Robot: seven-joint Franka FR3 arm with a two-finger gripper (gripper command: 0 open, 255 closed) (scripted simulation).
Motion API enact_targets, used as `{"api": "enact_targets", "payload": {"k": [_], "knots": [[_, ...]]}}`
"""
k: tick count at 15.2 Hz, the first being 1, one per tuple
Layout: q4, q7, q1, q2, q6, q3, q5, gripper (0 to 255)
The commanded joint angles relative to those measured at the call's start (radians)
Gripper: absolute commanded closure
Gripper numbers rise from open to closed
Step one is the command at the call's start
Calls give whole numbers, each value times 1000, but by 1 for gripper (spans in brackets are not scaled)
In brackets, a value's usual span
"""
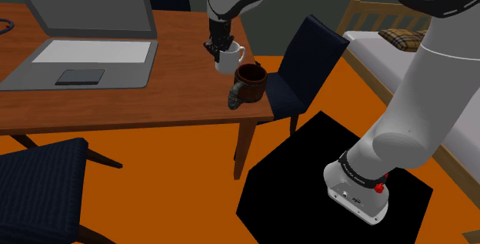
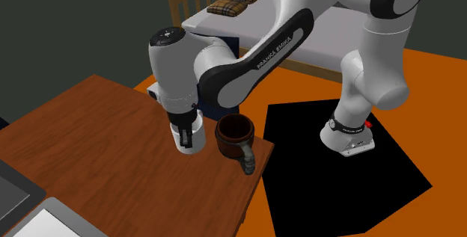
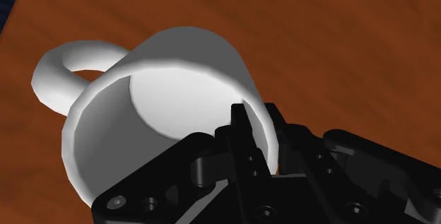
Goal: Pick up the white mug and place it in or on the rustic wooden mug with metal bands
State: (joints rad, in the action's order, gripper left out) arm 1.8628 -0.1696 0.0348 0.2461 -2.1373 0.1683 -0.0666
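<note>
Gripper (image 3: pixel 256 127) clamped on white mug (image 3: pixel 191 53), pinching wall at rim, one finger inside, one outside. Mug upright near table (image 1: pixel 154 104) corner; can't tell if base is clear of wood. Key bit: wooden mug (image 1: pixel 251 81) stands just beside it, toward shoulder view's lower right, mouth up, handle toward table edge. I reckon lift first, then short hop that way over its mouth.
</note>
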Motion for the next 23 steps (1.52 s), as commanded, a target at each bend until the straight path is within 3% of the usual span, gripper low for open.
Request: {"api": "enact_targets", "payload": {"k": [1, 23], "knots": [[-13, 3, -1, -10, 23, 0, 3, 255], [-231, 17, -1, -70, 300, 5, 19, 255]]}}
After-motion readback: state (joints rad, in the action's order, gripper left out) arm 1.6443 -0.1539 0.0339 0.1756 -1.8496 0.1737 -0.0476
